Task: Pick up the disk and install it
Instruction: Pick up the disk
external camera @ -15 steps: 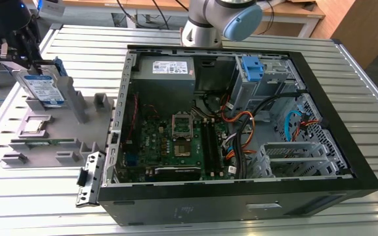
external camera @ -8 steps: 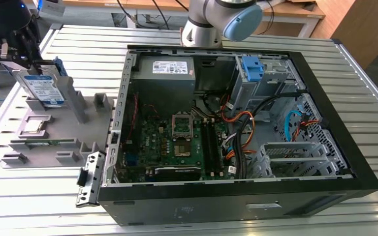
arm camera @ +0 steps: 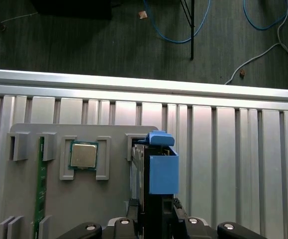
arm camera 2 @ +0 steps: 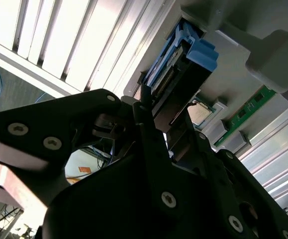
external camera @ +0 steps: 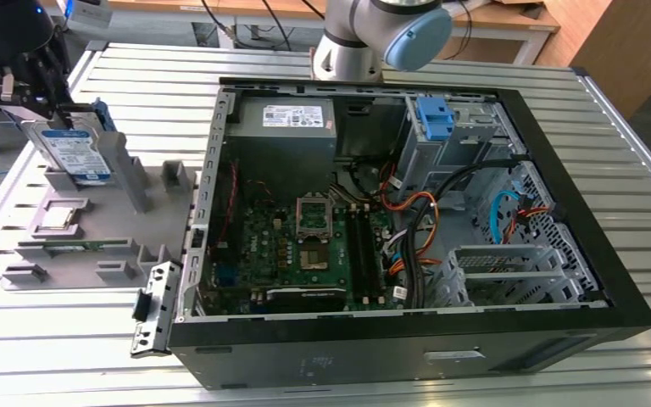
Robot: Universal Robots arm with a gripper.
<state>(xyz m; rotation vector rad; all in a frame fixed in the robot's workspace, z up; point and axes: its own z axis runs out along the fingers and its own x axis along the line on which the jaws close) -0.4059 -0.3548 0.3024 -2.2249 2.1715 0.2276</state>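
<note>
Clamping the disk [external camera: 77, 153] between the fingers of the end effector [external camera: 63, 114] – drawn in tight against the two flat faces, with nothing else in the grip. Holds it on edge at the exterior view's far left, white-and-blue label turned toward that camera, blue side rail [external camera: 102, 120] running down the edge nearer the case. Hangs over the back of a grey fixture plate [external camera: 99, 229] lying on the slatted metal surface [external camera: 631, 170], lower edge down among the plate's upright posts (cannot tell whether resting on them or just clear).

Appears in both wrist views as a narrow slab seen along its length [arm camera 2: 181, 82] [arm camera: 162, 172], capped in blue plastic and flanked by the black fingers [arm camera 2: 144, 124] of the end effector [arm camera 2: 166, 112] [arm camera: 154, 206]. Shares the plate [arm camera: 84, 134] with a square processor chip [arm camera: 83, 155] seated in its own pocket just beside the disk's slot, and with a green memory stick [arm camera: 40, 184] laid in a groove further along.

Sits well apart from the drive bays – across the plate, to the exterior view's right, lies an open computer case [external camera: 597, 254] on its side, with a grey power-supply box [external camera: 297, 119], a motherboard [external camera: 303, 242] and a blue bracket [external camera: 433, 114] inside.
</note>
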